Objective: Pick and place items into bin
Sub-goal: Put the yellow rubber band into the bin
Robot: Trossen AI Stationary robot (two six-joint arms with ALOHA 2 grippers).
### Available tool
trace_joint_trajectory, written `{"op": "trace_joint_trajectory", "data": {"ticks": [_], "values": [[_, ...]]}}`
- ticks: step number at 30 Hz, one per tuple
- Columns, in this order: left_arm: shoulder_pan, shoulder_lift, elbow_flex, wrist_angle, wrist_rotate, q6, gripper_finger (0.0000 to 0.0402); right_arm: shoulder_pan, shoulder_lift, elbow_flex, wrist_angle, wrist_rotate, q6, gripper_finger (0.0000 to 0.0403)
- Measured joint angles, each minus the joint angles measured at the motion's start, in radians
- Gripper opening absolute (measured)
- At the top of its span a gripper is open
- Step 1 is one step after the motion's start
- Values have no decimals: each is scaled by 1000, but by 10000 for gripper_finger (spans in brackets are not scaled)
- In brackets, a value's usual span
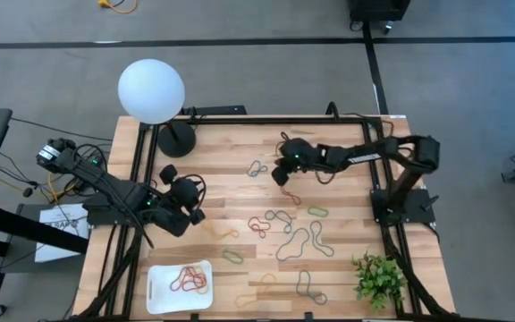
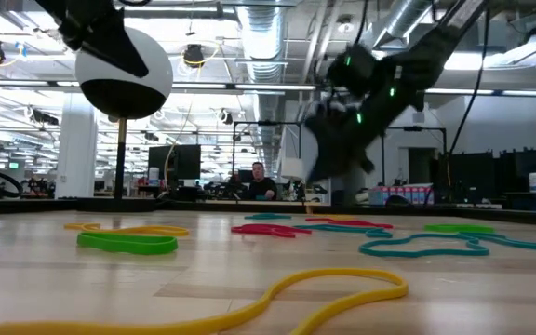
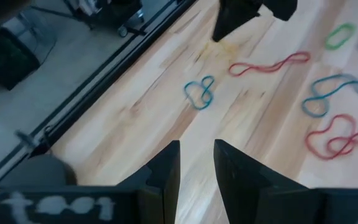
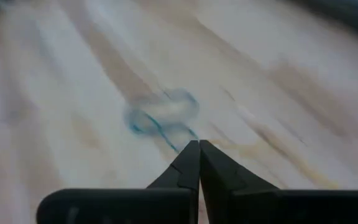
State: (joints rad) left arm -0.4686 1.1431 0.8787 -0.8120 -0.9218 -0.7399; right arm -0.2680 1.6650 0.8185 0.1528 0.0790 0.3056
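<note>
Many rubber bands lie scattered flat on the table, a few already in the white bin at its near left corner; they look light, limp and thin, so each is best pinched on one strand. The right gripper hangs pressed together and empty just beside the blue-grey band. The left gripper, narrowly parted, holds nothing near the lamp.

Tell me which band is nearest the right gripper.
The small blue-grey loop, lying toward the lamp side of the table, just beside the shut right gripper. Most other bands lie farther off, toward the plant and tray.
</note>
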Motion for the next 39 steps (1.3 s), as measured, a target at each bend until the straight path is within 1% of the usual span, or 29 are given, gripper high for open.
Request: {"op": "trace_joint_trajectory", "data": {"ticks": [4,9,12,15,19,24,26,29,31,34,39], "values": [[1,0,0,117,-2,149,88,106,-97,2,118,-47,-28,1],[39,0,0,292,2,344,98,211,-148,2,199,-39,-74,1],[81,5,0,349,55,414,119,258,-148,3,234,-40,-78,1],[124,11,0,386,122,423,147,290,-130,8,272,-41,-78,0],[166,45,0,452,162,426,181,308,-92,39,280,-39,-79,0],[194,125,0,598,254,532,200,315,-45,88,275,-85,-97,0],[196,160,0,657,275,580,201,315,-29,114,274,-109,-97,0],[196,203,1,724,244,626,200,315,-9,142,275,-132,-97,0],[196,220,1,727,220,654,198,316,2,151,273,-135,-97,0],[196,235,1,729,217,668,197,318,5,157,274,-141,-100,0],[197,235,1,733,248,657,189,319,3,159,283,-146,-105,0]]}}
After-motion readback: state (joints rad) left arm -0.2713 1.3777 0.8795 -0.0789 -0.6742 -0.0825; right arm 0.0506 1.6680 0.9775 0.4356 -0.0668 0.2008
